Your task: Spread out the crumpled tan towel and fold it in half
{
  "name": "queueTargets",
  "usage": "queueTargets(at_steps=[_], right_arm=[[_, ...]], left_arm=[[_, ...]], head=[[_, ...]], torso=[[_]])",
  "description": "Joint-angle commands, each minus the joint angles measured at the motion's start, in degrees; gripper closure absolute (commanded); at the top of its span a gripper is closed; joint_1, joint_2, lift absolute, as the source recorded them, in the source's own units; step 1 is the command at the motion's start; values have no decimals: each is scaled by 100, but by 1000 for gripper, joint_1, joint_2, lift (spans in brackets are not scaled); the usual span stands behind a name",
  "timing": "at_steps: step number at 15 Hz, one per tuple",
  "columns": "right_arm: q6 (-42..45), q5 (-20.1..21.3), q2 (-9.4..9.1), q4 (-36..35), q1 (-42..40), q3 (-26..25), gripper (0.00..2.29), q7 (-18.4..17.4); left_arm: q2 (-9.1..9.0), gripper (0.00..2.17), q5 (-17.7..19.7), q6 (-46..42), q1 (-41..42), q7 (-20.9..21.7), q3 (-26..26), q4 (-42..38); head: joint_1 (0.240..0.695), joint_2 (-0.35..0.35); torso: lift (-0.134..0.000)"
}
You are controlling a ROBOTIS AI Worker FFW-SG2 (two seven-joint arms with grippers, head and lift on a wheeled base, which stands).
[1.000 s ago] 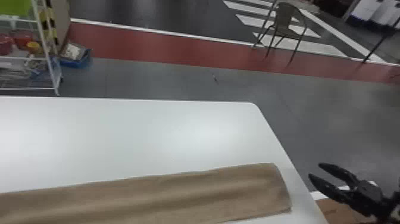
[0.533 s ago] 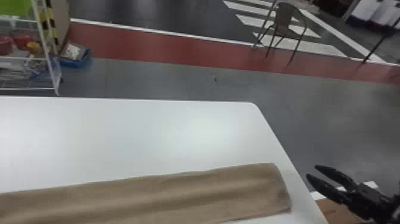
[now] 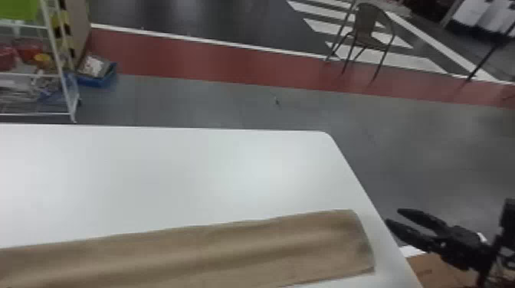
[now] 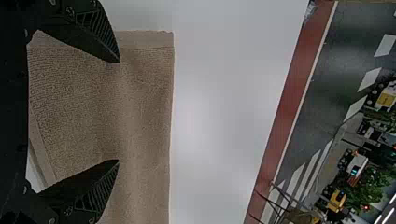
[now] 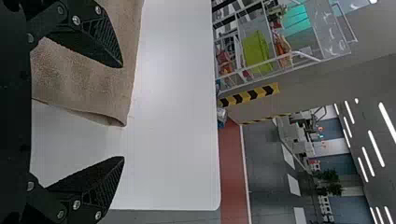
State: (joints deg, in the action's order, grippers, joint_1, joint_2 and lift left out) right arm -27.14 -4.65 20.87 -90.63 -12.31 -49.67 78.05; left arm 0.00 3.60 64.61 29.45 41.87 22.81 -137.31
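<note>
My right gripper [image 3: 392, 217] is beyond the table's right edge in the head view, its two fingers parted. The tan towel [image 3: 214, 252] lies as a long flat band along the near part of the white table, with a soft ridge along it and its right end close to the right edge. In the right wrist view, the right gripper [image 5: 123, 112] is open with nothing held, near the towel's end [image 5: 88, 79]. The left wrist view has my left gripper [image 4: 119, 111] open over the towel [image 4: 144, 116], gripping nothing.
The white table [image 3: 172, 172] has a rounded far right corner. Past it stand a wire shelf rack [image 3: 61, 76] at the left, a blue bin [image 3: 95, 76] on the floor and a chair [image 3: 369, 32] farther off. Brown cardboard [image 3: 440, 272] is below the right gripper.
The right gripper has shifted slightly to the left in the head view, closer to the table's right edge. The towel has kept its place and shape.
</note>
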Motion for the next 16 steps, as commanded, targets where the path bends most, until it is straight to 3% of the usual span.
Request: queueTargets(at_steps=[1, 16], right_arm=[[45, 272, 76, 107, 115, 194, 211, 28], [-25, 342, 190, 177, 238, 344, 211, 28]], left_arm=[[8, 147, -88, 355, -98, 14, -22, -15], [44, 147, -255, 549, -300, 84, 4, -24]], head=[[695, -350], [695, -350]], torso=[[-122], [-122]])
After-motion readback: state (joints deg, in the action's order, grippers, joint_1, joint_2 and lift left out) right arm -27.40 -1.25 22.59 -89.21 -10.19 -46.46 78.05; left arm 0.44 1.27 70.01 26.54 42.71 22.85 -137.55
